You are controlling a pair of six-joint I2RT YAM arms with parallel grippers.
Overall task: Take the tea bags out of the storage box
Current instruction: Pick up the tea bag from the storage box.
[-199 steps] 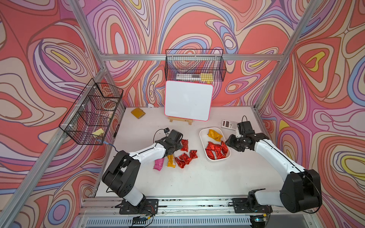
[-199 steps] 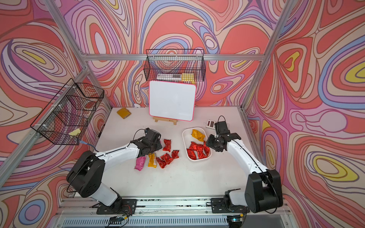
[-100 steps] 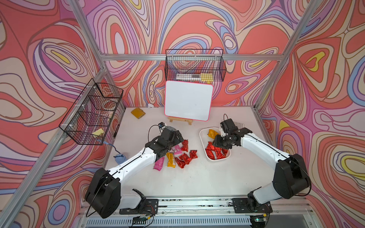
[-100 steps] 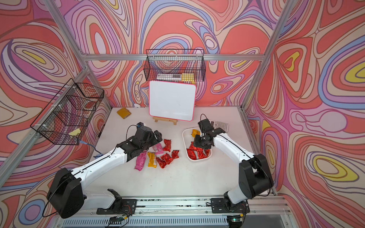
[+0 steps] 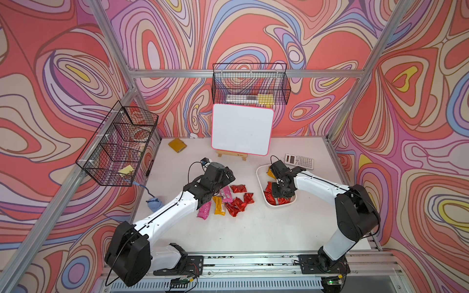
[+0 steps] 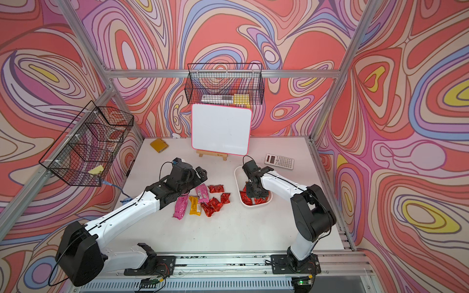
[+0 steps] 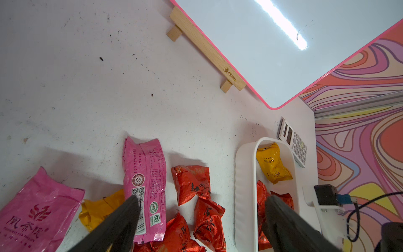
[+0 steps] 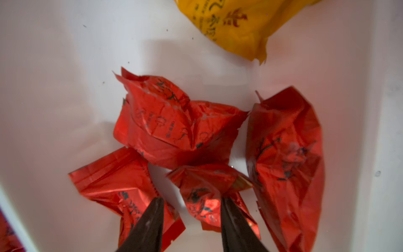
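The shallow white plastic storage box (image 5: 259, 177) with rounded corners sits on the white table (image 5: 253, 233), on the robot's right side and just beside a grey calculator (image 5: 299, 161). Inside it lie several crinkly red foil tea bags (image 8: 174, 126), plus one orange-yellow foil sachet (image 8: 239, 26) at the end nearest the calculator. The right claw (image 8: 192, 199) reaches down into the box, its dark fingers (image 8: 150, 224) parted on either side of a small red sachet (image 8: 202, 192). White shows between one finger and the foil, so it is not clenched on it.

Left of the box and apart from it, a loose heap lies on the table. It holds a long pink sachet (image 7: 144, 174), a second pink one (image 7: 37, 207), an orange packet (image 7: 98, 209) and a handful of red packets (image 7: 192, 183). The left claw (image 7: 201, 198) hangs above this heap, spread wide and holding nothing. Behind stands a pink-rimmed whiteboard (image 5: 242, 132).
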